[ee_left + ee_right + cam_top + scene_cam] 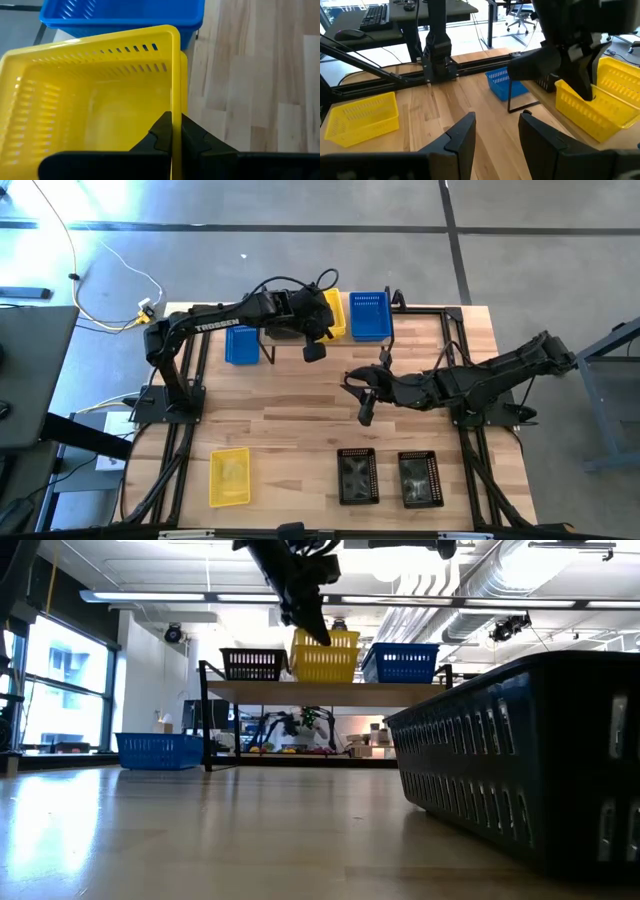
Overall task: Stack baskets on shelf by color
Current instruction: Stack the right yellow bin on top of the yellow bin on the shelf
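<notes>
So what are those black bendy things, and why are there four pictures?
They are two robot arms, each ending in a pincer. One picture looks down from above, one peeks along the tabletop, and two come from cameras on the arms' wrists. The left pincer is shut on the rim of a yellow basket at the shelf, beside a blue basket and a black one. The right pincer hangs open over the table. Another yellow basket and two black baskets wait there.

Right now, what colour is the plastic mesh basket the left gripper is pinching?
Yellow, clearest in the left wrist view.
</notes>
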`<state>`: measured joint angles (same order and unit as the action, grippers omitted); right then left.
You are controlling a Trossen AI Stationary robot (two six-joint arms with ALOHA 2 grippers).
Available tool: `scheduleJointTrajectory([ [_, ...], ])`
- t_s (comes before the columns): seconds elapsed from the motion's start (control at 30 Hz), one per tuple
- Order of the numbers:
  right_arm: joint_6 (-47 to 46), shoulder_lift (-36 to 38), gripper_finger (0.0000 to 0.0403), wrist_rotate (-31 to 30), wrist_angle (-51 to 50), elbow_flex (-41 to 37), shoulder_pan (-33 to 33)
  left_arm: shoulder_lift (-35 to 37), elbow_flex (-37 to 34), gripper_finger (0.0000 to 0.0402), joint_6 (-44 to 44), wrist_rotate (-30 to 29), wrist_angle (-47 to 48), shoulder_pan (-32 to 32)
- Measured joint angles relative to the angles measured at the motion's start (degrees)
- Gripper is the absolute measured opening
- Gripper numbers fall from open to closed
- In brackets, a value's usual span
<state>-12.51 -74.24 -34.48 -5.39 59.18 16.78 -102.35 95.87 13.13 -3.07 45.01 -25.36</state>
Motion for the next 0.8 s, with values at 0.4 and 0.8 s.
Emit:
scheduleJointTrajectory([
  [0.4,0.17,0.00,0.0135,0.22,-0.02,0.00,0.00,-0.41,0.01,0.0018,4.14,-4.12,-1.10,0.02],
  [0.8,0.18,0.00,0.0135,0.21,-0.70,0.00,-0.04,-0.41,0.01,0.0091,8.59,-6.39,-1.85,0.09],
])
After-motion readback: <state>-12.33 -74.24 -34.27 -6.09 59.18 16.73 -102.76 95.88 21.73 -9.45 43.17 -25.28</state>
